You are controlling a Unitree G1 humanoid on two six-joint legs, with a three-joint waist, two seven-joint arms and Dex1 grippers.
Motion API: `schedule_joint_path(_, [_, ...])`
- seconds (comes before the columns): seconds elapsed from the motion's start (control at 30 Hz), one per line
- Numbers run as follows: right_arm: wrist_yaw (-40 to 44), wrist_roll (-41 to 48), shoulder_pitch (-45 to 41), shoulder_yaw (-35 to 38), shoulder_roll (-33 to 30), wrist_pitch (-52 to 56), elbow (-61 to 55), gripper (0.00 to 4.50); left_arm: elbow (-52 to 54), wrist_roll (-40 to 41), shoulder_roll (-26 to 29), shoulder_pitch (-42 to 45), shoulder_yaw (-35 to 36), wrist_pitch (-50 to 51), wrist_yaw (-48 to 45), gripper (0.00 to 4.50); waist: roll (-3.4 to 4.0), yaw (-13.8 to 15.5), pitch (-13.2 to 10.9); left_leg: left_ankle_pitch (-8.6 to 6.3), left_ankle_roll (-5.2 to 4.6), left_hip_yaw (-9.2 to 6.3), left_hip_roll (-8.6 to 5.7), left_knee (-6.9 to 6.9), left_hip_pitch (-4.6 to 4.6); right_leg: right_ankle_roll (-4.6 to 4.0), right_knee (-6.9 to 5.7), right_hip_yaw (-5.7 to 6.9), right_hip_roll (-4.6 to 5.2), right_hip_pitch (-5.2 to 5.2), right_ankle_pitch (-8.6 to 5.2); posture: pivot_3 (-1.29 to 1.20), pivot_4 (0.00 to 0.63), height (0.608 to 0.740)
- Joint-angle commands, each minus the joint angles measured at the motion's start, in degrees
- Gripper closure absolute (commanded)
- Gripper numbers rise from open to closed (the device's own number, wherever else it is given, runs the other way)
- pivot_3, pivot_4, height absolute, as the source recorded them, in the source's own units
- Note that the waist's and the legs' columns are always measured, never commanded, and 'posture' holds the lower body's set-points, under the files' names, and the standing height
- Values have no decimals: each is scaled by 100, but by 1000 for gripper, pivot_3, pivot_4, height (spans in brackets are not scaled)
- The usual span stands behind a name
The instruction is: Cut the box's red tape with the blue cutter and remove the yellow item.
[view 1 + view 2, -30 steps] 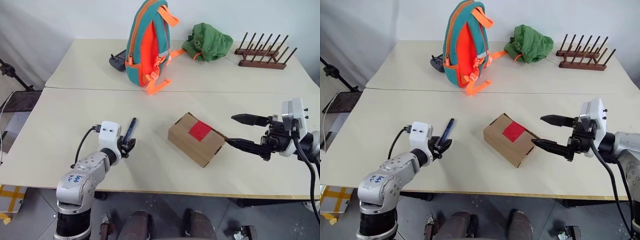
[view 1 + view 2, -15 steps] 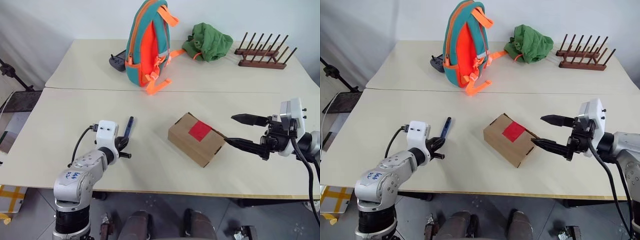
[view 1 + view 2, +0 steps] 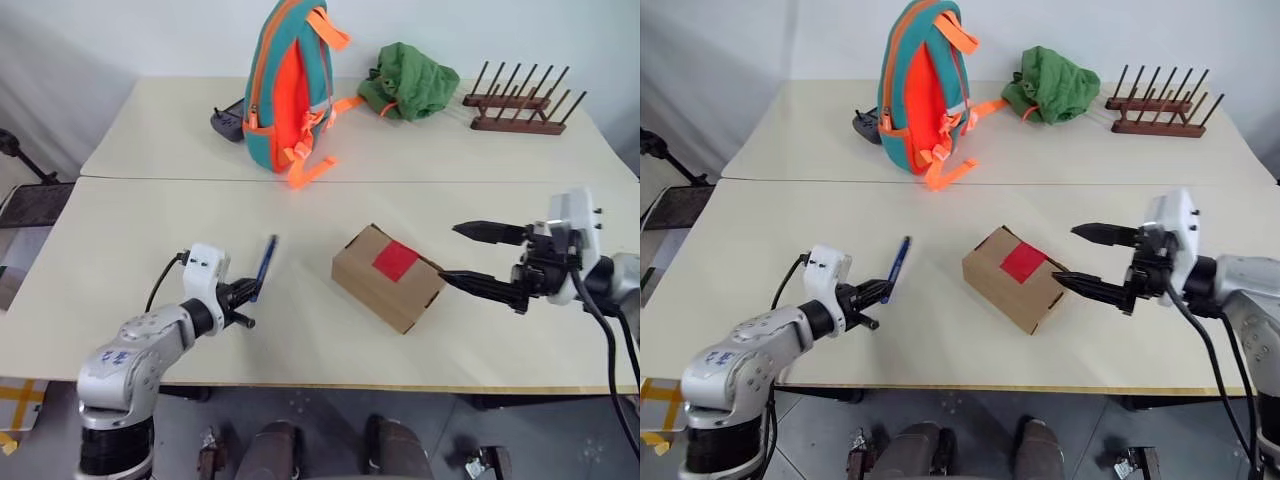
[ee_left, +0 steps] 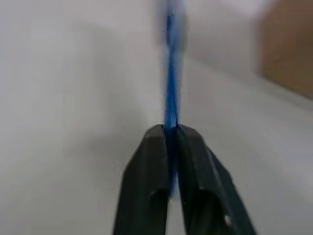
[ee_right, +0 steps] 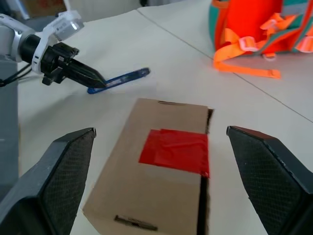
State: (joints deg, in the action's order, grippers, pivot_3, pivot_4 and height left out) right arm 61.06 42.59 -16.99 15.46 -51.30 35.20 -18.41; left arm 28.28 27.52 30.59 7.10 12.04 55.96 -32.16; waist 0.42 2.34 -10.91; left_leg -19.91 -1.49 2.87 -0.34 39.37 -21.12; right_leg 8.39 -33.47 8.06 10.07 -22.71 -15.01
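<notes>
At the near edge of the pale desk (image 3: 120, 230), the left tool (image 3: 246, 298) pinches the lower end of the blue cutter (image 3: 264, 267), its black fingers (image 4: 146, 166) closed tight around the slim handle. The cutter rises tilted from the grip, clear of the desk top, its free end pointing away toward the far side. A handwritten label on the left arm is too small to read.

To the right of the cutter sits the box (image 3: 387, 277), a small brown cardboard carton set at an angle, flaps shut, with the square patch of red tape (image 3: 395, 261) across the top seam. No print can be made out on the carton.

Just right of the box, the right tool (image 3: 478, 256) hovers with its two black fingers (image 5: 63, 166) spread wide, gripping nothing, tips aimed at the carton's right end without touching it.

On the far desk stand an orange-and-teal backpack (image 3: 290, 85), a black gadget (image 3: 227, 119) beside it, a crumpled green cloth (image 3: 410, 90) and a wooden peg rack (image 3: 522, 100).
</notes>
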Motion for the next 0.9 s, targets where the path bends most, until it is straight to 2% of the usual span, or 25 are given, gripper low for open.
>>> schedule_joint_path(0.03, [-192, -223, -255, -308, -138, 133, -212, 0, -137, 137, 519, -210, -3, -1443, -1477, 4115, 2, -23, -1, 0, 0, 3, 1, 0, 0, -2, 1, -1, -1, 0, -1, 0, 150, 740])
schedule_joint_path(0.1, [-245, -205, -398, -423, -14, 111, -239, 0, -403, 49, 868, -250, -59, -1729, -1849, 4115, 2, -25, -1, 0, 0, 5, 2, 0, -1, -4, 4, -1, 0, -1, 0, 0, 150, 740])
schedule_joint_path(0.2, [-308, -228, -471, -513, 133, 8, -236, 0, -816, -112, 1091, -137, -142, -1939, -1916, 4115, 2, -39, -2, -1, -1, 5, 2, 0, -2, -4, 6, -1, -2, -1, 0, 0, 150, 740])
schedule_joint_path(0.53, [-488, -157, -150, -367, 213, 17, -443, 0, -1117, -55, 1160, -12, -332, -2062, -1996, 4115, 2, -85, -2, -12, -8, 5, 4, -1, -4, 2, 3, 3, -4, -3, 3, 0, 150, 740])
schedule_joint_path(0.63, [-543, -149, -60, -305, 215, 9, -464, 0, -1045, 90, 1245, 110, -418, -1634, -1970, 3582, 2, -85, -2, -12, -8, 6, 6, -1, -3, 2, 3, 2, -7, -3, 3, 0, 150, 740])
schedule_joint_path(0.73, [-582, -150, -33, -300, 226, -5, -465, 0, -896, 250, 1174, 186, -491, -1568, -2059, 2722, 2, -86, -2, -12, -7, 7, 8, -1, -3, 2, 3, 0, -8, -3, 3, 0, 150, 740])
schedule_joint_path(0.9, [-659, -155, -53, -310, 264, -18, -462, 0, -1038, -15, 1010, 348, -783, -1818, -1885, 1373, 2, -79, -2, -12, -7, 8, 7, -1, -2, 2, 3, -2, -8, -3, 3, 0, 150, 740])
